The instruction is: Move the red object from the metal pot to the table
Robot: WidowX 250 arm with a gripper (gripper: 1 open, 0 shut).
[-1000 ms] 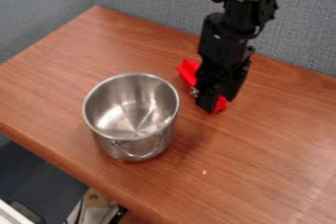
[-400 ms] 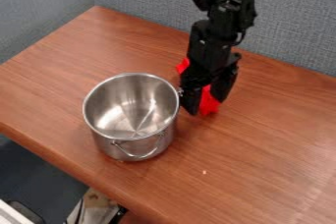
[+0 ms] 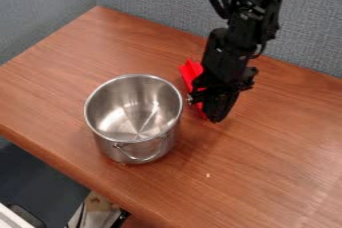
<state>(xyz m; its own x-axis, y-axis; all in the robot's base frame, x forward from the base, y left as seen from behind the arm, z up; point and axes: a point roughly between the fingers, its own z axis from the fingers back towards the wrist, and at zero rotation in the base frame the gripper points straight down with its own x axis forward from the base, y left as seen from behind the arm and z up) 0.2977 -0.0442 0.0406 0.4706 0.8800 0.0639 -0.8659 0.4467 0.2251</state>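
My tool (image 3: 214, 107), black and pointing almost straight down, sits low over the worktop (image 3: 80, 62) just right of centre, at about three o'clock from the metal pot (image 3: 134, 119). Its jaws are together now; a moment ago they stood visibly apart, straddling something red, so the closing is the fresh change. The red object (image 3: 191, 73) shows as a long bright strip down the tool's left side, from its upper left nearly to the tips, tucked between the tool and the pot's rim and low against the wood. The rest of it is hidden behind the tool, so I cannot tell whether the jaws are clamped on it or have shut beside it. The pot stands upright at the lower left of centre and I see only bare steel inside it. I judge that the red object is already out of the pot and down at the worktop, so little remains beyond letting go and backing away.
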